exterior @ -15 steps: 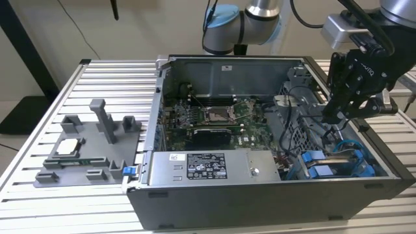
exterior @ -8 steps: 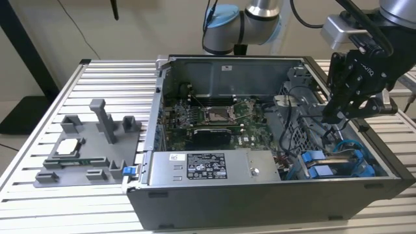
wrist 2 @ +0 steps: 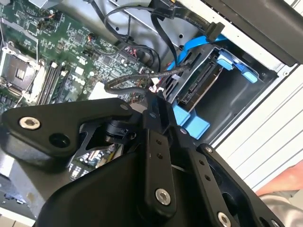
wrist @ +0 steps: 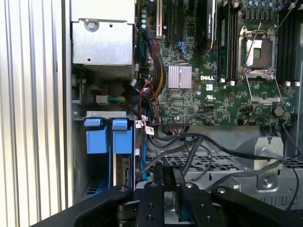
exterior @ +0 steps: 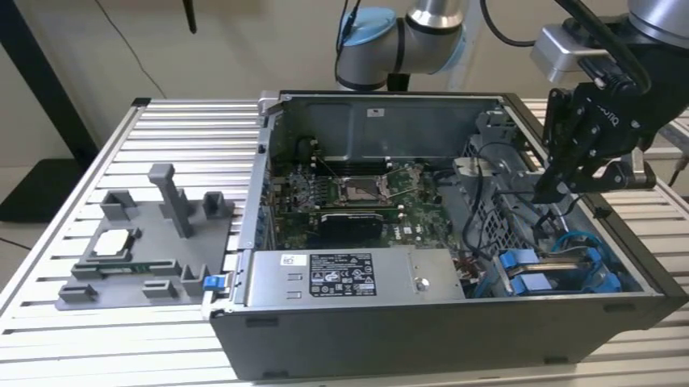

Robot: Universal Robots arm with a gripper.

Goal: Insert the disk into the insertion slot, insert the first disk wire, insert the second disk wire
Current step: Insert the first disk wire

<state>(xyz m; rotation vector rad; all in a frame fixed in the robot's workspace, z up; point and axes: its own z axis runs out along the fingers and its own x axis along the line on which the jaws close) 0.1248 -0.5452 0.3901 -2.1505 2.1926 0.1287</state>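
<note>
The disk [wrist 2: 201,85] sits inside the insertion slot [exterior: 560,270] at the case's front corner, on the exterior view's right. It is framed by its blue caddy [wrist 2: 194,124], and its connector edge faces outward. My gripper [exterior: 549,193] hangs just above that bay. In the second wrist view my gripper [wrist 2: 152,97] looks shut on the end of a black wire [wrist 2: 128,81], a short way from the disk's connectors. A blue wire [wrist 2: 191,47] with a black plug [wrist 2: 215,30] lies loose over the bay. The slot's blue clips [wrist: 109,139] show beside my gripper [wrist: 168,174].
The motherboard [exterior: 344,193] fills the case floor, and the labelled power-supply box [exterior: 344,274] runs along the near wall. Loose black cables [wrist: 213,149] cross a perforated metal bracket next to the bay. A grey fixture [exterior: 151,242] stands on the slatted table on the exterior view's left.
</note>
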